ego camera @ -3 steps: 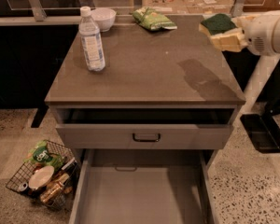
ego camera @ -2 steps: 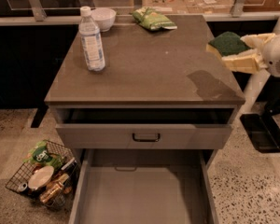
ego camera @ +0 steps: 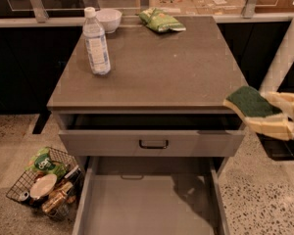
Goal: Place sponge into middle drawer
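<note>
The sponge, dark green over pale yellow foam, hangs in the air just off the cabinet's front right corner, level with the countertop edge. My gripper reaches in from the right and is shut on it, with cream fingers around its right end. The middle drawer is pulled far out at the bottom of the view, with a bare pale-grey floor and thin side walls. It lies below and to the left of the sponge. The sponge's shadow falls on the drawer floor.
The drawer above, with a grey front and black loop handle, is slightly open. On the countertop stand a water bottle, a white bowl and a green snack bag. A wire basket of items sits on the floor at left.
My gripper has carried the sponge from above the counter's back right corner forward and down, to beside the cabinet's front right corner.
</note>
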Controlling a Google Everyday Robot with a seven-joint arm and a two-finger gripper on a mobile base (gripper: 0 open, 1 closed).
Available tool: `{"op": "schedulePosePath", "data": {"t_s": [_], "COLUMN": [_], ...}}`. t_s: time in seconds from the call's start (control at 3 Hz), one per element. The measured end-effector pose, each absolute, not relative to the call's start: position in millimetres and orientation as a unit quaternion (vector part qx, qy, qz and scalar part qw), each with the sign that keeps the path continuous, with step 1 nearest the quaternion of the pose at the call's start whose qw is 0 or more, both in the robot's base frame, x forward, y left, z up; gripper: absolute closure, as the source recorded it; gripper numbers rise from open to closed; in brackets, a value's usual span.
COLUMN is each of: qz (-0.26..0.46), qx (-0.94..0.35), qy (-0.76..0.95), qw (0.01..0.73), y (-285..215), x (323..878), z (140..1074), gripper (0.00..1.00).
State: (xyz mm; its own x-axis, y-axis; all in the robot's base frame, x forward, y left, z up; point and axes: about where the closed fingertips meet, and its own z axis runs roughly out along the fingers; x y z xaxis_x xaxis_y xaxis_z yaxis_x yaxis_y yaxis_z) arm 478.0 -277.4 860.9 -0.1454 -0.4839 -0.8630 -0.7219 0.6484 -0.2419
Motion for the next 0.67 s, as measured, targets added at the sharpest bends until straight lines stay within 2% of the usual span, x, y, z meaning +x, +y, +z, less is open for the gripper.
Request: {"op": "schedulePosePath", "data": {"t_s": [0.33, 0.67], "qz": [0.156, 0.177], "qx": [-0.392, -0.404], "qy": [0.745, 0.75], "qw": [0.516, 0.493], "y": [-279.3, -276.8], "x": [431.3, 426.4], "z": [810.7, 786.1], "gripper": [1.0, 1.0]}}
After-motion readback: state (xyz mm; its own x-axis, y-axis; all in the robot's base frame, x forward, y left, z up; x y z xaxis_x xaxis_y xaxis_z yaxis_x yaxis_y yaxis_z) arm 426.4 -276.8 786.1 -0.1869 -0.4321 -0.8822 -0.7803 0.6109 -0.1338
